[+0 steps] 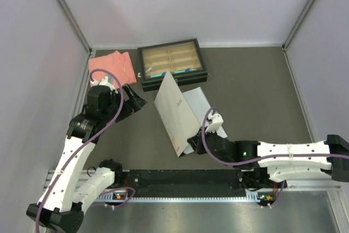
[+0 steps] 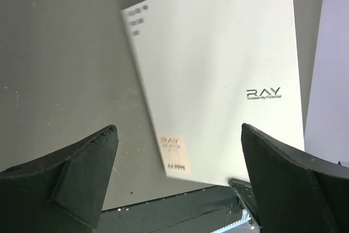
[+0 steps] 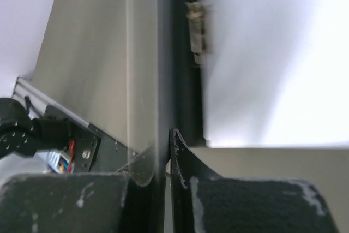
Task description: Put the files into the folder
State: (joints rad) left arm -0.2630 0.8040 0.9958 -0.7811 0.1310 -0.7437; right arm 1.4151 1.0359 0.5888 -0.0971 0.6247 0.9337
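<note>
Top external view has the folder [image 1: 174,114] near the middle of the table [image 1: 262,91], its white cover tipped up on edge. The right gripper [image 1: 192,144] is pinched tight on that cover's near corner. Pale sheets, likely the files [image 1: 200,102], lie just beside it on the right (partly under the raised flap). The left gripper [image 1: 136,97] hangs spread wide and empty to the cover's left. With only a thin corner pinch, the cover may slip free and flop, or buckle and scatter the sheets.
</note>
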